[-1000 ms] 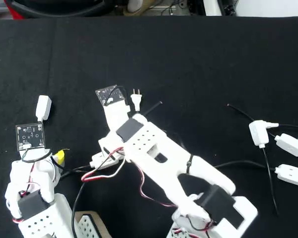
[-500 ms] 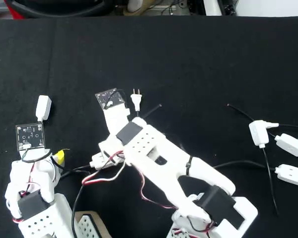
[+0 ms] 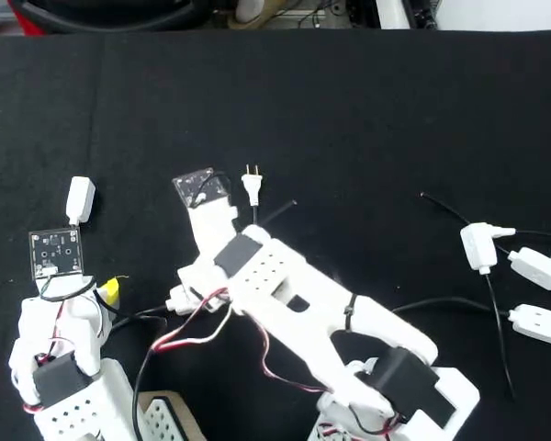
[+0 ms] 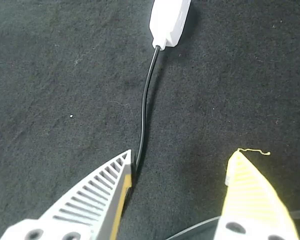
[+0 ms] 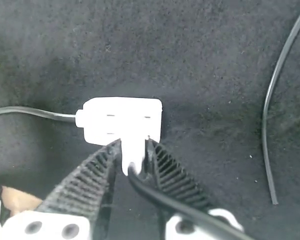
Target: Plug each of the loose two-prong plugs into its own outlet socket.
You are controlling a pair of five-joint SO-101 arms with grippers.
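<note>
Two tools: right tool (image 5: 133, 146) grips plug (image 5: 133, 157) at socket (image 5: 120, 117); left tool (image 4: 182, 153) gapes wide.

One white plug (image 5: 133, 150) pinched between right jaws, butted against long side of flat white socket block (image 5: 121, 119); prongs seated or not, unclear. Second plug (image 3: 251, 185) flat at centre of desk (image 3: 349, 110), prongs toward far edge. Lone socket (image 3: 80, 197) at desk left, black cord (image 4: 145, 105) trailing. Three white connectors (image 3: 537, 266) clustered far right.
</note>
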